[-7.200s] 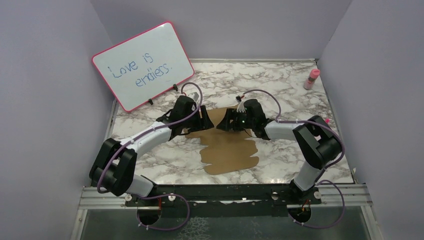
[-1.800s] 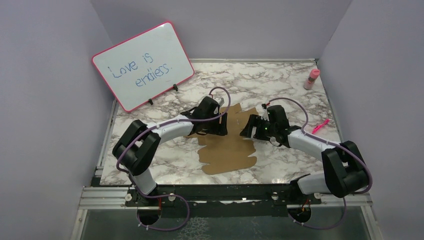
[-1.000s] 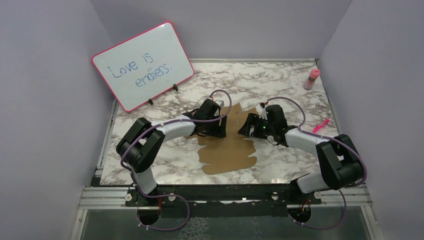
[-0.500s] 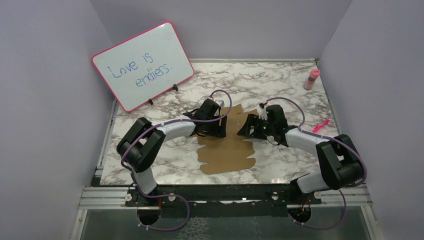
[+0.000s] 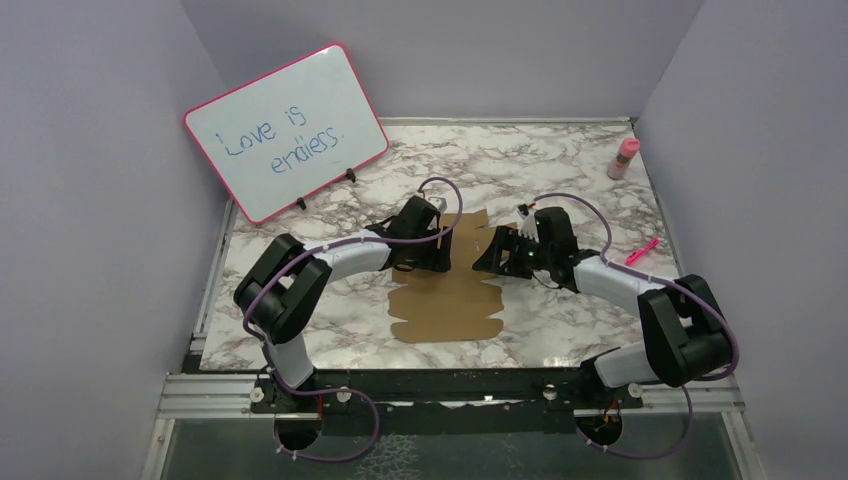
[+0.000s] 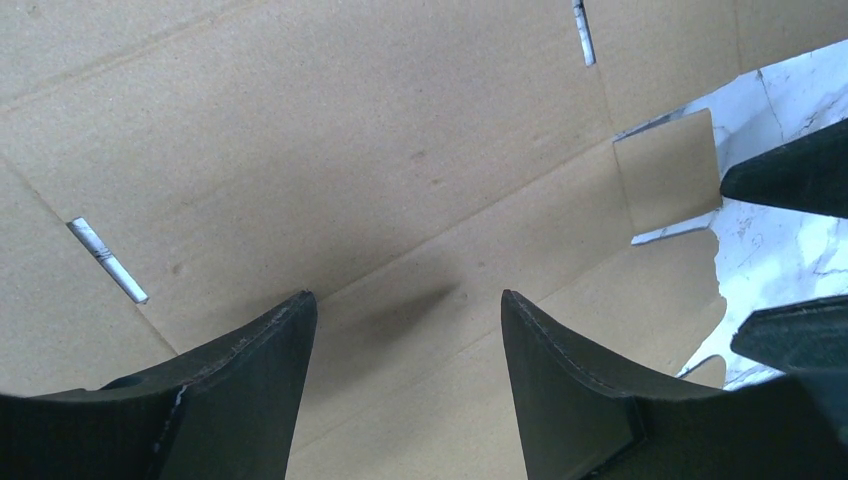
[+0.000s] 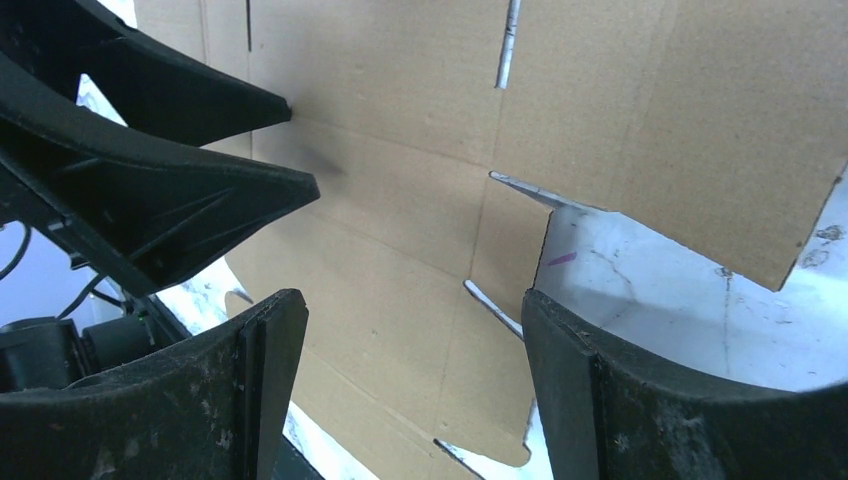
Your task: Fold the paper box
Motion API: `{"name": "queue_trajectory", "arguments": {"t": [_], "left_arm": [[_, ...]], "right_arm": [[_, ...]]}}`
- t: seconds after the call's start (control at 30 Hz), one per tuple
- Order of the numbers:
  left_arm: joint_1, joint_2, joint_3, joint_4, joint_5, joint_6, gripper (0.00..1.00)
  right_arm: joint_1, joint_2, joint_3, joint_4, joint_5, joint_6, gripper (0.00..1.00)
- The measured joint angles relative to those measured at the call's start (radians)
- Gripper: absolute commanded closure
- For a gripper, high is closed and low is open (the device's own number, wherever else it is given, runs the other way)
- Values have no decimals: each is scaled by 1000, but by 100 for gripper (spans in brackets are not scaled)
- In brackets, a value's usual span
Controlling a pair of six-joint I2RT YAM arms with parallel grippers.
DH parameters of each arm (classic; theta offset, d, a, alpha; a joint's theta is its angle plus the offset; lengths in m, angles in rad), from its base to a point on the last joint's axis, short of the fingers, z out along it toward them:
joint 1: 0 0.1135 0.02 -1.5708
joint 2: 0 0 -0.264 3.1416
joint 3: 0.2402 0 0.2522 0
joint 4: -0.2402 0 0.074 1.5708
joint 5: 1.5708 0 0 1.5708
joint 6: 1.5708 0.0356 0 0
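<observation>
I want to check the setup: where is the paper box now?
In the top view, the paper box lies unfolded at the middle of the marble table, its far part between the left gripper and the right gripper.

whiteboard [image 5: 286, 133] | handwritten in blue: "Love is endless."; no other readable text

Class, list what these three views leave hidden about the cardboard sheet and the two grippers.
Top external: the left gripper and right gripper cover part of the paper box; contact unclear.
Left wrist: box edges cut off by the frame.
Right wrist: own fingers hide the near flaps.
</observation>
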Motion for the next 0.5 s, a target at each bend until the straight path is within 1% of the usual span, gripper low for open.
{"name": "queue_trajectory", "arguments": {"t": [0.23, 0.5], "left_arm": [[2, 3, 0, 11, -15, 0, 31], [-1, 13, 0, 45, -6, -7, 31]], "right_arm": [[0, -5, 16, 21, -79, 35, 18], [35, 11, 25, 69, -158, 72, 18]]}}
